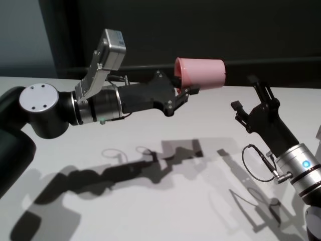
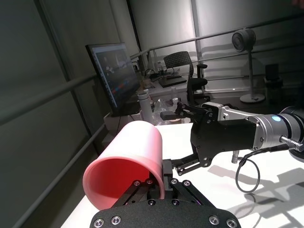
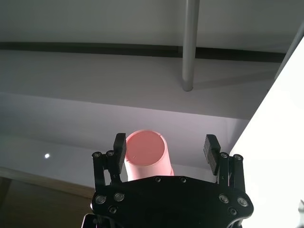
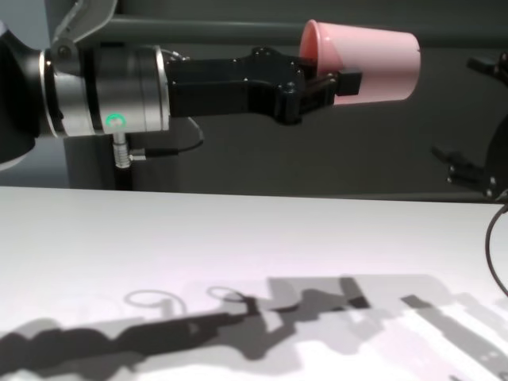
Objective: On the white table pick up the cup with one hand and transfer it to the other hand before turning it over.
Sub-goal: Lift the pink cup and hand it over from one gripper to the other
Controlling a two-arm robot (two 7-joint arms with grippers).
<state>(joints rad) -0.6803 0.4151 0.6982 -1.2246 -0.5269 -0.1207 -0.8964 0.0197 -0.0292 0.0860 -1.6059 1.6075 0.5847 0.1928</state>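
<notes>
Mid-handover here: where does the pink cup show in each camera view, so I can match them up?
Head: the cup at upper centre, on its side, rim pinched by the left gripper.
Chest: top right, base toward the open right gripper.
Left wrist: lower left, mouth facing the camera.
Right wrist: lower centre, base facing the camera.
Shared landmark: the white table.

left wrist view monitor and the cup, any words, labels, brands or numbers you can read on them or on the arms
None can be read in any view.
Monitor: its screen is lit, but the content is too small and blurred to read.
Cup: plain pink, no print visible; held sideways above the white table by the left gripper.
Right gripper: open beside the cup, with no readable marking; only a blue light on the arm.
</notes>
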